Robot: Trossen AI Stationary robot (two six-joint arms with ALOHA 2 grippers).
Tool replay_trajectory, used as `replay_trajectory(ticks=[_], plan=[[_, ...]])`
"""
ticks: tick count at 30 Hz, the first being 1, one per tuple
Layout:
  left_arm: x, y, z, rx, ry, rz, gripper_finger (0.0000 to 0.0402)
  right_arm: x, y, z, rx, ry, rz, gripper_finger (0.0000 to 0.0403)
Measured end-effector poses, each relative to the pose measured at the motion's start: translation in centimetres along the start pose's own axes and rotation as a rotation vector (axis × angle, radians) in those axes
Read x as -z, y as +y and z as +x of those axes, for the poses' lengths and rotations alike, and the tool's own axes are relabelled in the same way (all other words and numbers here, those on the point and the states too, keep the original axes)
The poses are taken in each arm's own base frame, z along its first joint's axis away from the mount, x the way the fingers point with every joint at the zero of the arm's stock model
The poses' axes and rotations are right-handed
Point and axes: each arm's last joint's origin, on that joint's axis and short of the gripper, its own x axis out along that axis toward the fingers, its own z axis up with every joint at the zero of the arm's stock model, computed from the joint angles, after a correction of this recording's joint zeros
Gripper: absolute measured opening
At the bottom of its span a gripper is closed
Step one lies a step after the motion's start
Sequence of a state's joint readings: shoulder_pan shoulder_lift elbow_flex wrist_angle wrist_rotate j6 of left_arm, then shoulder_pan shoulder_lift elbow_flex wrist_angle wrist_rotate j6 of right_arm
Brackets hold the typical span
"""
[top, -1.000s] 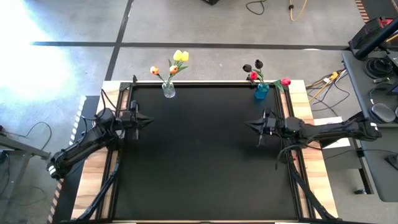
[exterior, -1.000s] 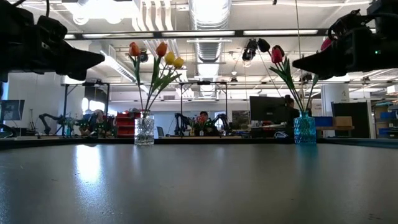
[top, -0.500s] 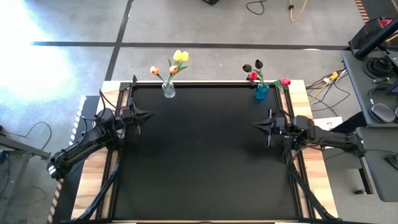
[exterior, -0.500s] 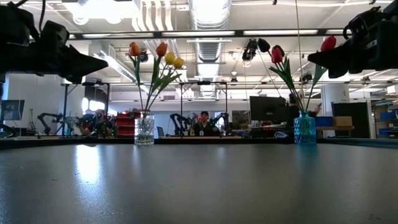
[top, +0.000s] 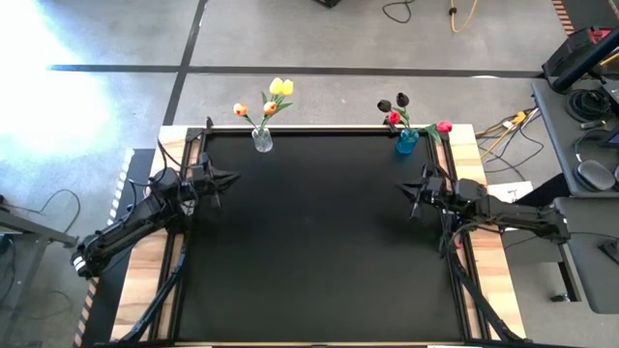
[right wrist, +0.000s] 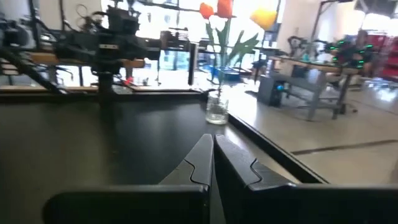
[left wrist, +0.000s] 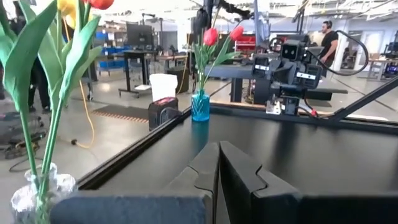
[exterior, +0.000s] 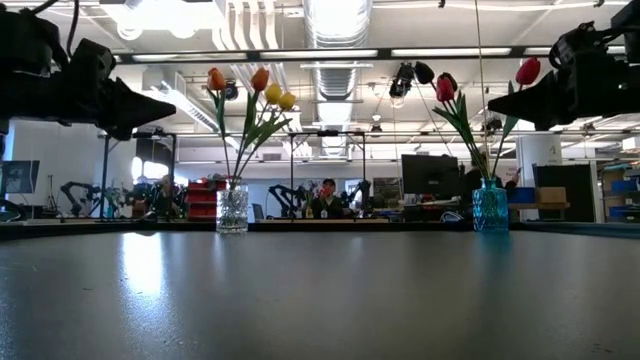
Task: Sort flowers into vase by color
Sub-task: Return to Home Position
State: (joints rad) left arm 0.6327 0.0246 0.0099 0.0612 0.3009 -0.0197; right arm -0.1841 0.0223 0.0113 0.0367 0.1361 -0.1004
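A clear glass vase (top: 262, 141) stands on its base at the table's far edge, left of centre, with orange and yellow tulips (top: 272, 98) stuck in it by their stems. A blue glass vase (top: 406, 142) stands at the far edge on the right and holds red and dark purple-black tulips (top: 397, 108). Both show in the low view, the clear vase (exterior: 232, 210) and the blue vase (exterior: 490, 206). My left gripper (top: 228, 177) hovers shut above the table's left side. My right gripper (top: 404, 189) hovers shut above the right side. Neither holds anything.
The black table top (top: 319, 242) lies bare between the two arms. A wooden border and black frame rails (top: 462, 271) run along its sides. Cables and equipment (top: 580, 87) sit off the table to the right. People and benches show in the room behind.
My right gripper has drawn back toward the table's right edge and a little toward the far edge, staying shut. My left gripper has shifted slightly toward the far edge. The vases and tulips have stayed where they were.
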Motion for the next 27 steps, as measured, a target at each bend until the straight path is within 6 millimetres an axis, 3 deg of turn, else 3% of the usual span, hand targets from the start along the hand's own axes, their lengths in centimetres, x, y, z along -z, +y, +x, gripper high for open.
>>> replay_trajectory(ticks=[11, 27], plan=[[1.1, 0.2, 0.7, -0.011, 0.12, -0.109, 0.0, 0.5, 0.0, 0.4, 0.015, 0.063, -0.006, 0.0009], [1.8, 0.4, 1.1, -0.015, 0.195, -0.132, 0.0, 0.6, 0.1, 0.4, 0.014, 0.074, -0.008, 0.0009]])
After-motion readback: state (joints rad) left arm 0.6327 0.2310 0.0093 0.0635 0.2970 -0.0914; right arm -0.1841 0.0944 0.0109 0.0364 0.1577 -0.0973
